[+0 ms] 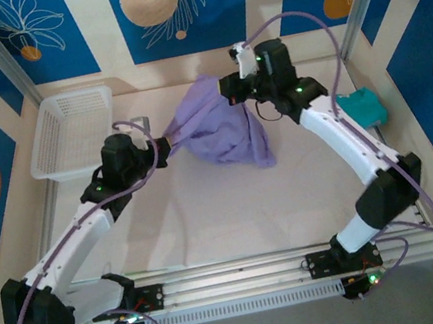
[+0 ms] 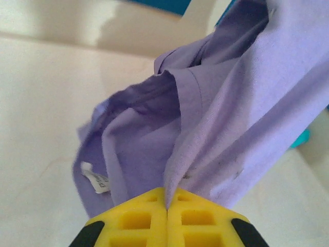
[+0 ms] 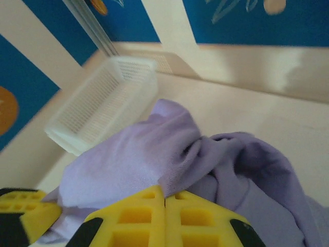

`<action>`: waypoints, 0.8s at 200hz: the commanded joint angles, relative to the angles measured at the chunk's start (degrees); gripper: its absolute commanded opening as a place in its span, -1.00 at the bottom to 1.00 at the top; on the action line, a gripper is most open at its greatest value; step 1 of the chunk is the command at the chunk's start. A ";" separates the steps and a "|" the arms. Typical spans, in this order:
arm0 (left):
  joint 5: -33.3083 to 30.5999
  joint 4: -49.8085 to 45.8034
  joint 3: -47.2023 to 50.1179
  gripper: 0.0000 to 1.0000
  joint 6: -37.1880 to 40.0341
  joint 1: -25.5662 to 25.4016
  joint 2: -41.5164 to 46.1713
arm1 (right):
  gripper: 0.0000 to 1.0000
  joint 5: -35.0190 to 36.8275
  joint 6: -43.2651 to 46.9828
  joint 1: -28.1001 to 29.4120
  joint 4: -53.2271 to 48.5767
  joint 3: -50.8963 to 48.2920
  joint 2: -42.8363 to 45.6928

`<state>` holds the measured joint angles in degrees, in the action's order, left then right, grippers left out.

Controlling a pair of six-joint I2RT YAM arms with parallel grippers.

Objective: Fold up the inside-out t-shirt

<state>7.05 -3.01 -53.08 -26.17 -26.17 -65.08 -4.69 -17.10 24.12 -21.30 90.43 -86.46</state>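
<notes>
Top external view: inside-out t-shirt (image 1: pixel 223 127) bunched over the far middle of the table (image 1: pixel 209 214), held up between both grippers.
Left gripper (image 1: pixel 168 147): pinched tight on the shirt's 9 o'clock end.
Right gripper (image 1: pixel 239 91): clamped on its 12 o'clock edge.
White basket (image 1: pixel 69 133): 9 o'clock of the shirt, apart.
Teal garment (image 1: pixel 362 105): 3 o'clock, apart.

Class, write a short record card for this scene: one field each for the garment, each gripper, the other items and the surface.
Garment: lavender t-shirt, bunched, strung between both grippers
Left gripper: shut on the shirt's fabric
Right gripper: shut on the shirt's fabric
Other items: white basket at far left; teal garment at right
Surface: pale table
</notes>
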 commanded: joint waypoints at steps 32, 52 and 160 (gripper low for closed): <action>6.33 -0.50 -3.52 -1.00 2.29 -0.28 6.47 | -0.98 -0.82 0.30 -0.23 0.01 -11.22 13.74; 6.81 -1.14 -2.19 -1.00 4.07 -0.28 7.32 | -0.87 3.15 -1.40 0.99 2.89 -20.65 17.02; 15.36 -0.94 0.87 -1.00 5.16 -0.35 4.94 | -0.30 6.10 2.26 9.94 9.81 -30.22 8.01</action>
<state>19.57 -5.17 -52.38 -22.28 -26.17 -60.71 3.05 -17.89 30.94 -14.98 61.34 -77.23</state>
